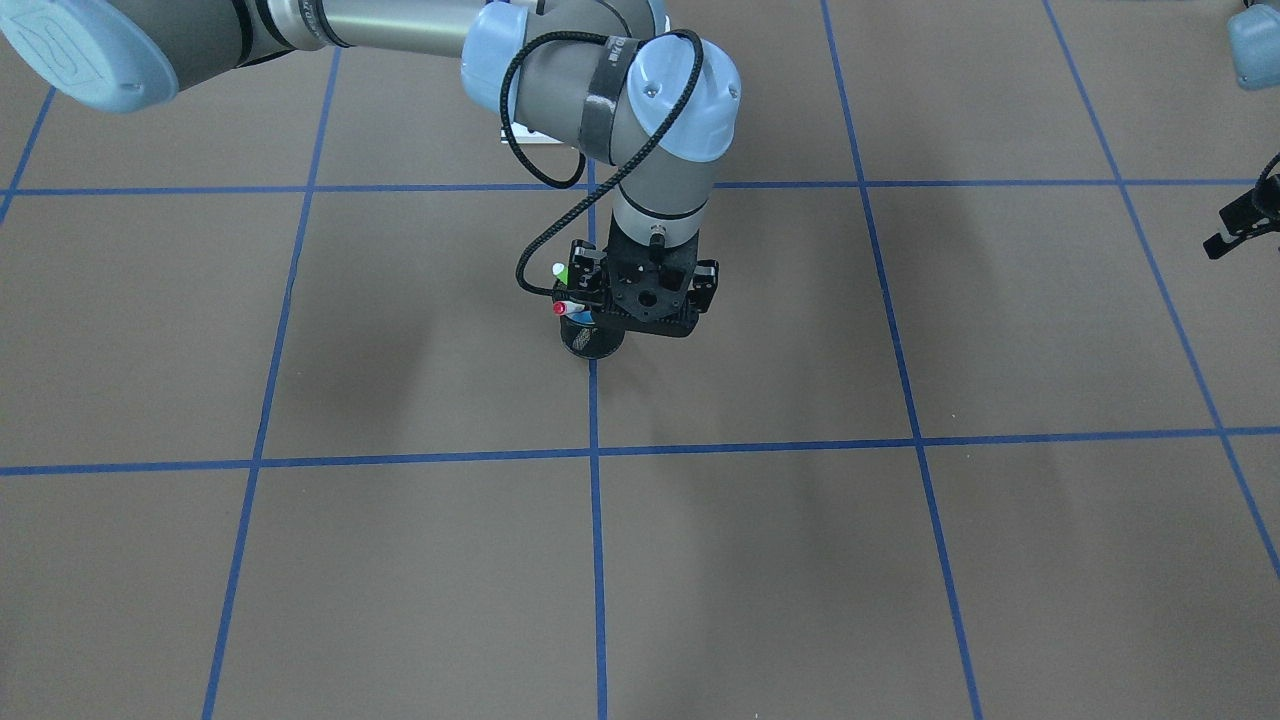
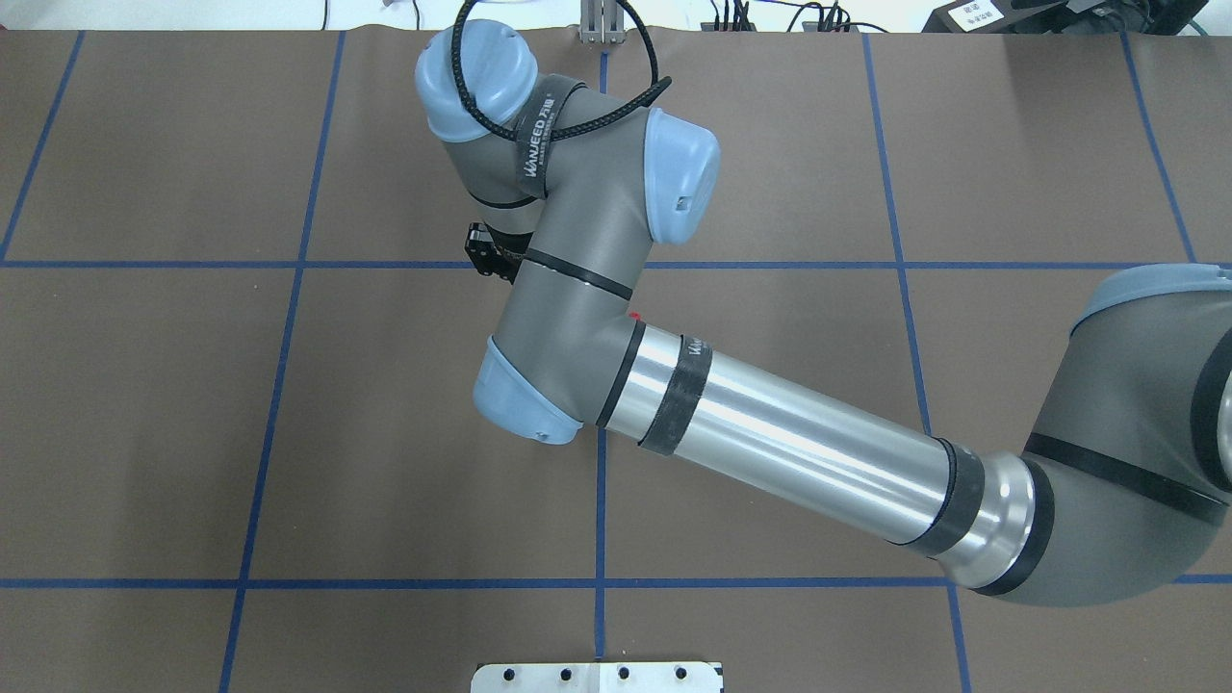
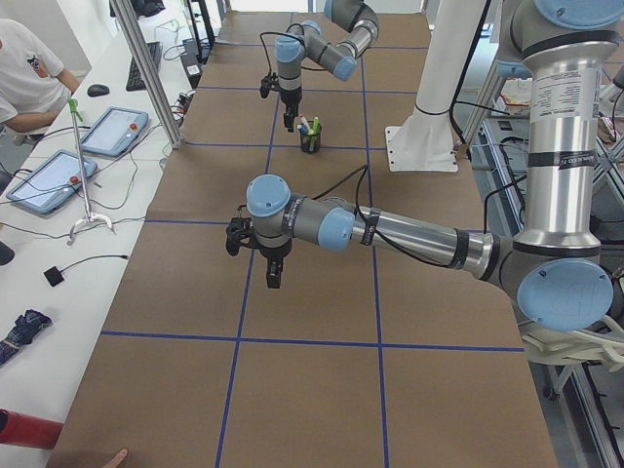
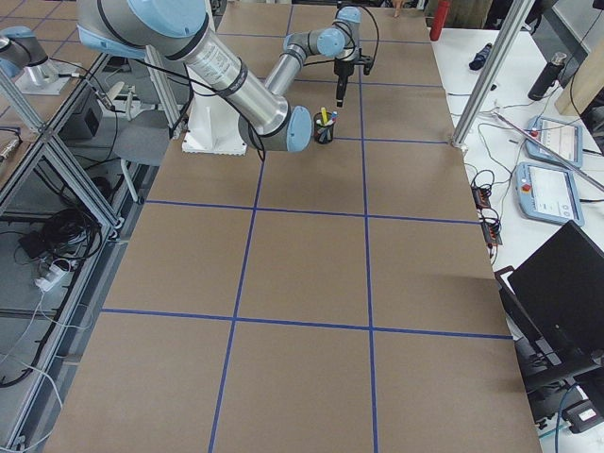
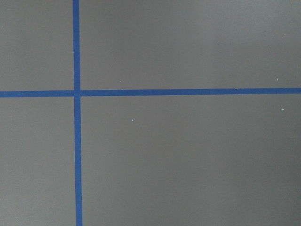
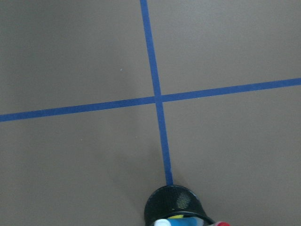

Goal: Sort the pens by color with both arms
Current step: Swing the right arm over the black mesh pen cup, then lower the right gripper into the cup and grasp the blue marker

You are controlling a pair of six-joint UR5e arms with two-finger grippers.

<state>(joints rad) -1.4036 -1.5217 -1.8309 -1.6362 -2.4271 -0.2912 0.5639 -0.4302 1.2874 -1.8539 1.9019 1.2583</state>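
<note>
The pens stand together in a black mesh cup [image 1: 590, 340] on a blue tape line. In the front view I see the green pen [image 1: 562, 272], the red pen [image 1: 560, 308] and a bit of the blue pen [image 1: 585, 318]. The yellow pen [image 4: 324, 115] shows in the right side view. My right gripper [image 1: 648, 300] hangs just above and beside the cup, and its fingers are hidden under its body. The right wrist view shows the cup's rim [image 6: 174, 207] at the bottom edge. My left gripper [image 1: 1240, 225] hovers over bare table far from the cup, and I cannot tell how its jaws stand.
Brown table cover with a grid of blue tape lines [image 1: 595, 455]. The white base plate [image 2: 597, 677] sits at the near edge. The right arm's forearm [image 2: 789, 433] spans the table's middle. Tablets [image 3: 112, 132] and an operator lie beyond the far edge.
</note>
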